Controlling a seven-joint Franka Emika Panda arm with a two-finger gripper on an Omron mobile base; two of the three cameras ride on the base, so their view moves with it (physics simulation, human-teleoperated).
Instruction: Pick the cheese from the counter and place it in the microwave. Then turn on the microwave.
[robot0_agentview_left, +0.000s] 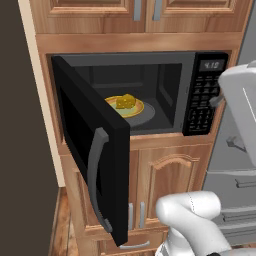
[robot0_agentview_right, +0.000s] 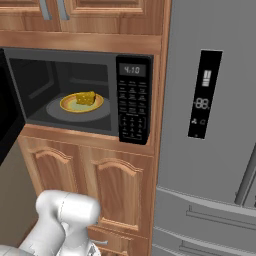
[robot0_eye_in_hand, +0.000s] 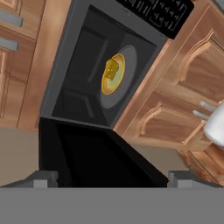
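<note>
Already the cheese sits on the yellow plate inside the microwave, so the coming move likely turns on the door. It swings out wide, its edge just ahead of the hand in the hand view, with the cheese deeper beyond it. The fingers stand wide apart, holding nothing.

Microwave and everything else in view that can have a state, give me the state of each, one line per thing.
microwave: display lit, not yet shut for starting.
microwave door: swung wide open to the left.
cheese: inside the microwave, resting on the yellow-rimmed plate.
gripper: open, empty, facing the door's edge.
fridge: closed, panel display lit.
lower cabinet doors: closed.
</note>
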